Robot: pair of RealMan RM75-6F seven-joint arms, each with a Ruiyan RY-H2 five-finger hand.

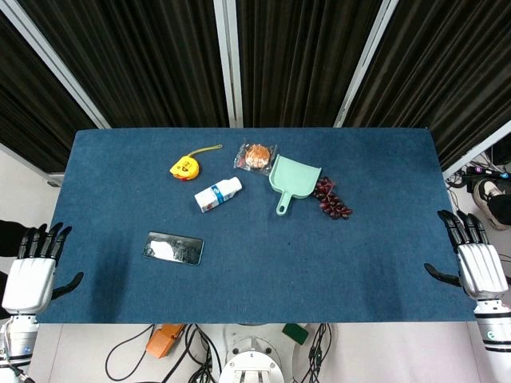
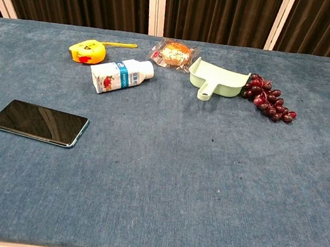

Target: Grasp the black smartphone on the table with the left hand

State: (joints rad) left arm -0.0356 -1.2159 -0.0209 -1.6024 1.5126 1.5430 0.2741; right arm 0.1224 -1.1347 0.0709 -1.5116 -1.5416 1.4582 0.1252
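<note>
The black smartphone (image 1: 173, 248) lies flat, screen up, on the blue table (image 1: 255, 287), toward its front left; in the chest view the smartphone (image 2: 38, 122) sits at the left. My left hand (image 1: 33, 267) hovers off the table's left edge, fingers spread and holding nothing, well left of the phone. Off the right edge my right hand (image 1: 473, 259) is likewise spread and holds nothing. Neither hand appears in the chest view.
Behind the phone lie a small white bottle (image 1: 218, 194), a yellow tape measure (image 1: 185, 167), a wrapped pastry (image 1: 255, 156), a mint green scoop (image 1: 292, 179) and dark red grapes (image 1: 331, 199). Cables hang below the front edge.
</note>
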